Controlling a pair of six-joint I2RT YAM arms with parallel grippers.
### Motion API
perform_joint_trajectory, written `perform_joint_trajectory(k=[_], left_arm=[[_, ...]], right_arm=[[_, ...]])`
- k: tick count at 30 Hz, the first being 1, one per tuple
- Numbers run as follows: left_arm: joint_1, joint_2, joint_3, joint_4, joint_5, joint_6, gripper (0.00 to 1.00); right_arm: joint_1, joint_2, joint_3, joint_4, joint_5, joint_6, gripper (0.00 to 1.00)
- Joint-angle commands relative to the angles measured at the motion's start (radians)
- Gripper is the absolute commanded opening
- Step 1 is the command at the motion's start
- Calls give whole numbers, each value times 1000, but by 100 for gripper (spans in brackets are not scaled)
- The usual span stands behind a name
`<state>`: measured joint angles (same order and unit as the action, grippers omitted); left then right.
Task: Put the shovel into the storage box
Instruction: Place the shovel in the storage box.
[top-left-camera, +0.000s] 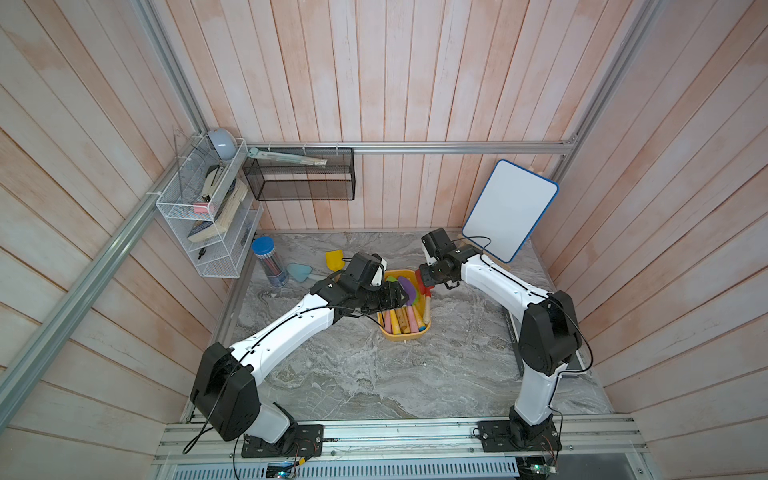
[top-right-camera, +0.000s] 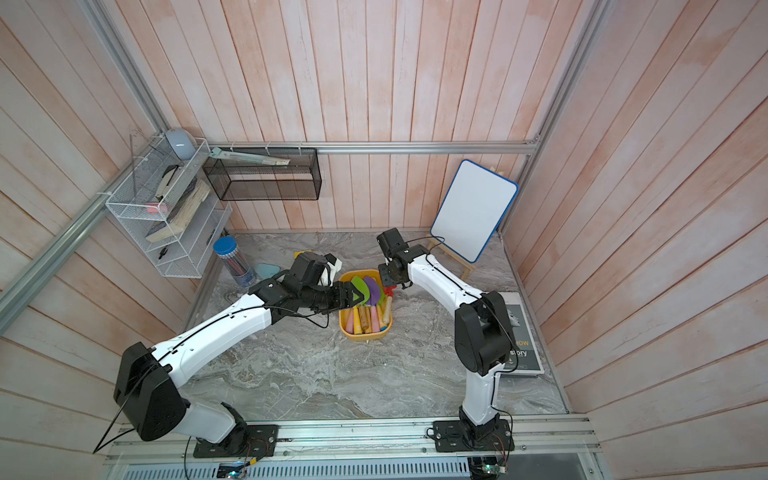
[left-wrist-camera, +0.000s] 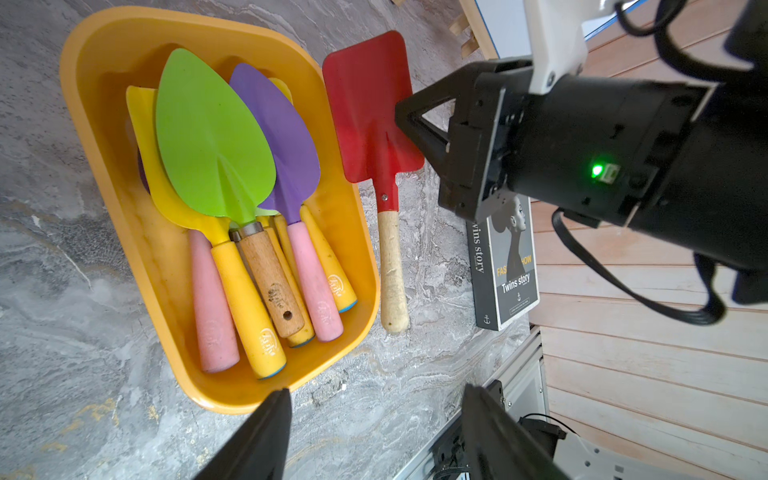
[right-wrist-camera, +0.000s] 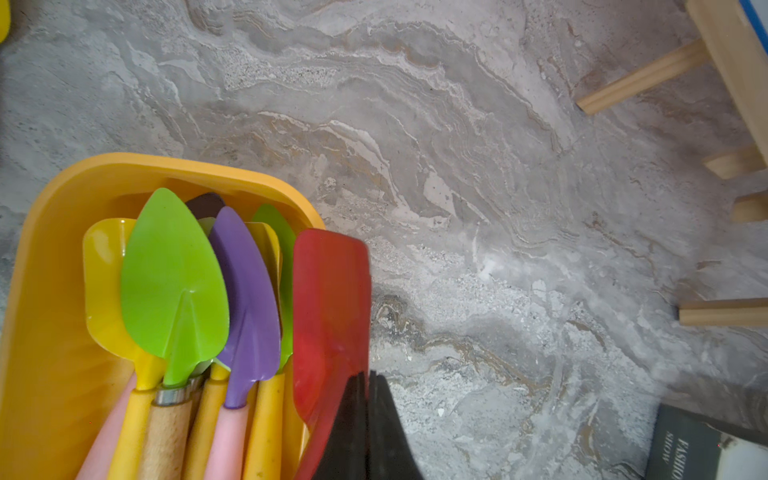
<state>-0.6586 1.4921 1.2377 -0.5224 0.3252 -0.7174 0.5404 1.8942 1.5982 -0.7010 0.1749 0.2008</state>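
Red, flat and square-bladed with a pale, rough wooden handle, the shovel (left-wrist-camera: 370, 108) hangs in the air above the marbled grey surface (left-wrist-camera: 50, 270), at the right rim of the glossy yellow-orange plastic box (left-wrist-camera: 104, 45). The right hand (left-wrist-camera: 400, 113) is pinched shut on its blade edge. The left hand (left-wrist-camera: 376, 388) hovers above the box, wide open and empty.

storage box (left-wrist-camera: 97, 43): glossy plastic | red shovel (left-wrist-camera: 365, 108): glossy blade, rough wooden handle
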Motion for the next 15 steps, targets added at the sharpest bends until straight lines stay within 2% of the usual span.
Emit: perform_joint_trajectory(k=[1, 15], left_arm=[[-4, -20, -18, 18, 3, 25, 70], [-1, -36, -24, 1, -11, 39, 70]], right_arm=[[18, 36, 49, -51, 48, -18, 0], [81, 150, 184, -144, 163, -11, 0]])
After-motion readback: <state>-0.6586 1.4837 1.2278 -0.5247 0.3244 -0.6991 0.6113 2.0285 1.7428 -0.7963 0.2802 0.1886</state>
